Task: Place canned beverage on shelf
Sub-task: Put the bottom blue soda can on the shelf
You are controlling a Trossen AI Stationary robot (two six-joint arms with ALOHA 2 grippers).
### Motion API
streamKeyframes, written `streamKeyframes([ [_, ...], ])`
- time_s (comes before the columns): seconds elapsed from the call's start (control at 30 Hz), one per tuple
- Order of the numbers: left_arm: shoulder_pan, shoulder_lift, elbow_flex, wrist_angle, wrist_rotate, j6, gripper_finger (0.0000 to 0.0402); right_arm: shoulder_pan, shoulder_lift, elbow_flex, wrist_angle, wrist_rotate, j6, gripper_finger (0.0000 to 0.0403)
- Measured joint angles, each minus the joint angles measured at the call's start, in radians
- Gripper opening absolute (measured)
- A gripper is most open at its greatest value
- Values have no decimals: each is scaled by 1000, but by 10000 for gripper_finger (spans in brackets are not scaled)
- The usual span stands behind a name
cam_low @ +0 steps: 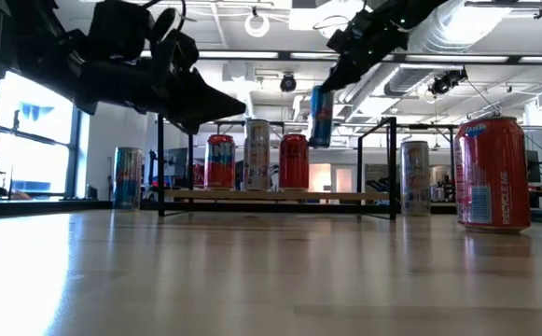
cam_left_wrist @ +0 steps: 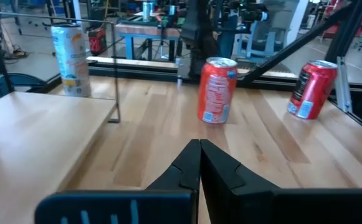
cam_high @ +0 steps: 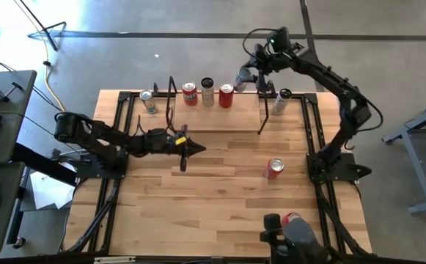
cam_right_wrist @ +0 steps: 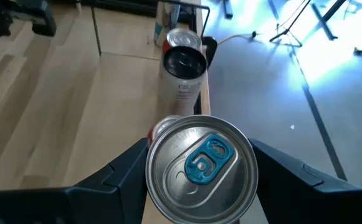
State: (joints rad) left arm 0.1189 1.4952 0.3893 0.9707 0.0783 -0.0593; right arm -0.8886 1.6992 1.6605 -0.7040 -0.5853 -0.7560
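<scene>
Blue can [cam_low: 320, 116] gripped in right hand [cam_high: 243, 76], above shelf [cam_high: 220, 117]; should lower upright beside red can [cam_high: 226, 96]. Left hand [cam_high: 191, 149] closed, idle.

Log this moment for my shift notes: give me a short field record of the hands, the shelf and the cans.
right hand: shut on blue can, held in the air above the shelf's right part
left hand: shut, empty, over the table in front of the shelf
shelf: at the table's far edge
cans on shelf: three, red, pale, red
cans beside shelf: one off each end
cans on open table: two red
</scene>
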Motion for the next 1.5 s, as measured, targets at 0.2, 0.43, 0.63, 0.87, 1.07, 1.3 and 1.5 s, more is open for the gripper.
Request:
streamKeyframes([
  [0.2,96,0,0,24,82,-16,0,-14,129,195,-171,4,-57,222],
  [0.43,190,-7,0,32,105,-31,0,-31,219,322,-243,2,-120,222],
  [0.63,230,-9,0,40,123,-41,0,-56,245,334,-273,0,-181,222],
  [0.87,248,-9,0,53,123,-44,0,-95,244,324,-308,-68,-221,222],
  [1.07,248,-9,0,53,123,-52,0,-95,246,255,-280,-76,-227,222],
  [1.3,248,-9,0,53,123,-51,0,-93,246,254,-274,-73,-230,222],
  [1.5,248,-9,0,53,122,-51,0,-87,264,254,-285,-78,-230,222],
])
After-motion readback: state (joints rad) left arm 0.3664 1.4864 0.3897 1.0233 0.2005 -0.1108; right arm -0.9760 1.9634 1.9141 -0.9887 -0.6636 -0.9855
